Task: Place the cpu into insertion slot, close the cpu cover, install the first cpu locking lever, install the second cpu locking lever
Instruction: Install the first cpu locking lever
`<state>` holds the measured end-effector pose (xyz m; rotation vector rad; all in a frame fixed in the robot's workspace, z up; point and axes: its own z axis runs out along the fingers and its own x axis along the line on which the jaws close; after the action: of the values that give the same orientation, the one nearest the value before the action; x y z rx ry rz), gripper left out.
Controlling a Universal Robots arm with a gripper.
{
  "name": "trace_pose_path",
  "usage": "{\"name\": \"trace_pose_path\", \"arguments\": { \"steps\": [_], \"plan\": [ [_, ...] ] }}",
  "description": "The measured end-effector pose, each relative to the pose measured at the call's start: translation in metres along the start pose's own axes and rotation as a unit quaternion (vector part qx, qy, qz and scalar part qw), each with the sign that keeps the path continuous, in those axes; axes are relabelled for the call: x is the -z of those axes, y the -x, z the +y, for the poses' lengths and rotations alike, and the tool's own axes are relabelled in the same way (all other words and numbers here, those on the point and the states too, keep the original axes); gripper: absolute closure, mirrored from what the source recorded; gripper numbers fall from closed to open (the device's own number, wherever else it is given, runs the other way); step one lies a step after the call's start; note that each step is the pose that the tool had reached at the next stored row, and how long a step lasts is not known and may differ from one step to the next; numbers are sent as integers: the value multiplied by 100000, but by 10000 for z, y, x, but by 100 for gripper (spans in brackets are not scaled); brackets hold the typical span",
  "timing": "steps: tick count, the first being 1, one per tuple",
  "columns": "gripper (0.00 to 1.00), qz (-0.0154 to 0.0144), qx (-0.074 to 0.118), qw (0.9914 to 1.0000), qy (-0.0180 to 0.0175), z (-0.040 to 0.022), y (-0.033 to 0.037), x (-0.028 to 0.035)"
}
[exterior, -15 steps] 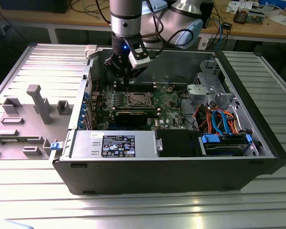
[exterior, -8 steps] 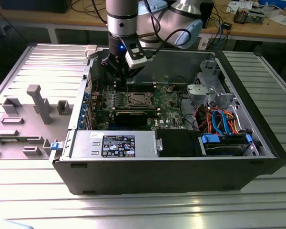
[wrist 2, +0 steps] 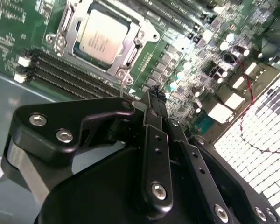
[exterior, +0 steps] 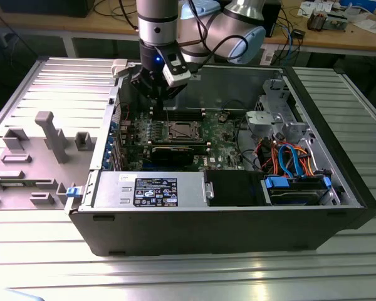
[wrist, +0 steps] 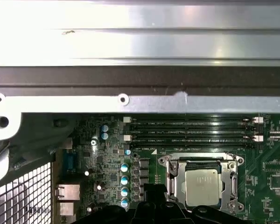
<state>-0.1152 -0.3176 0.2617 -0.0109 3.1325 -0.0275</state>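
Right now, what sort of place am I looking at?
Probably a robotics workshop: an open black computer case on a ribbed silver metal table, a grey robot arm reaching in, cluttered wooden benches behind.

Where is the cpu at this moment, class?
The cpu lies in the insertion slot on the green board, beside the black memory slots; in the exterior view it is near the gripper.

Soft overhead light filled the exterior view, leaving pale glare streaks on the ribbed metal table [exterior: 194, 276] at the lower middle of the frame and shade inside the computer case [exterior: 238, 232]. In the first wrist view the table washed out almost white. In the second wrist view the cpu [wrist 2: 102, 39] gleamed pale and the black hand [wrist 2: 151, 98] was dark.
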Motion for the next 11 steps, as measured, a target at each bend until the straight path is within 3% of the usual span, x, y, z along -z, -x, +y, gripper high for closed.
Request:
{"name": "trace_pose_path", "arguments": {
  "steps": [11],
  "plan": [
    [89, -8, 308, 100000, 5, 33, 0, -1]
  ]
}}
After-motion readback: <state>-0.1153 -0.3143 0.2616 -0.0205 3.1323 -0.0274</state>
